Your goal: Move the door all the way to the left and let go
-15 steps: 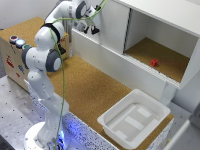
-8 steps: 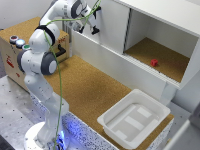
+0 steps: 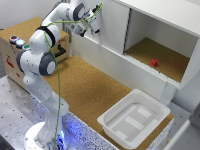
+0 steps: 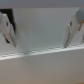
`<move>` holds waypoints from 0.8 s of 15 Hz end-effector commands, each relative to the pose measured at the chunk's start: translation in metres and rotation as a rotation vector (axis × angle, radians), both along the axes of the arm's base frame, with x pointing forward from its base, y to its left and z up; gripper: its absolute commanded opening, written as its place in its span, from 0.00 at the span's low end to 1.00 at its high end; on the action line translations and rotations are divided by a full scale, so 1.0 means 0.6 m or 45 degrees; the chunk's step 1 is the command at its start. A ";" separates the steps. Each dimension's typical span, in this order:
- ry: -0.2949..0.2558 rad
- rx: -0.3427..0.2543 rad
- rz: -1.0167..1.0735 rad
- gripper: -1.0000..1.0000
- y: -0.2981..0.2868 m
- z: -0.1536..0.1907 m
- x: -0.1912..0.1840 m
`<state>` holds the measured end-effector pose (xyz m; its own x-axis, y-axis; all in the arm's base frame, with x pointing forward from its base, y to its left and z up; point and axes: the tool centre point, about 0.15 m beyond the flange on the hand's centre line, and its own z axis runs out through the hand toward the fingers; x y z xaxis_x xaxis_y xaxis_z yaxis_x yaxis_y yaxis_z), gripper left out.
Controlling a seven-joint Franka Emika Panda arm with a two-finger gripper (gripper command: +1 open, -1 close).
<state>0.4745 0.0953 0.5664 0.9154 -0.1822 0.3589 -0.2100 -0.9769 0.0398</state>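
- At the exterior view's upper middle, the arm (image 3: 42, 60) reached up and over to the white cabinet (image 3: 165, 17), with the gripper (image 3: 91, 28) at the left part of the cabinet front
- The door (image 3: 111, 25) stood upright across the left part of the cabinet front; the right part of the opening was uncovered
- The gripper was against or just beside the door's left portion; contact could not be confirmed from the exterior view
- In the wrist view the two fingers (image 4: 73, 27) stood well apart, with a plain white surface filling the gap between them; nothing was seen clamped
- A small red object (image 3: 154, 62) lay on the brown floor inside the uncovered compartment
- A white tray (image 3: 134, 120) sat on the cork-coloured table (image 3: 85, 90), near its front edge at the exterior view's right, well apart from the gripper
- A green cable (image 3: 56, 75) ran along the arm down toward its base
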 end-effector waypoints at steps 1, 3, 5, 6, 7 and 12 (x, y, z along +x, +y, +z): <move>-0.036 -0.020 -0.131 1.00 -0.116 -0.016 0.011; -0.055 -0.005 -0.180 1.00 -0.182 -0.022 0.024; -0.067 0.001 -0.181 1.00 -0.237 -0.028 0.028; -0.058 0.013 -0.174 1.00 -0.267 -0.033 0.029; -0.062 -0.004 -0.148 1.00 -0.292 -0.038 0.027; -0.070 0.043 -0.107 1.00 -0.443 -0.056 0.036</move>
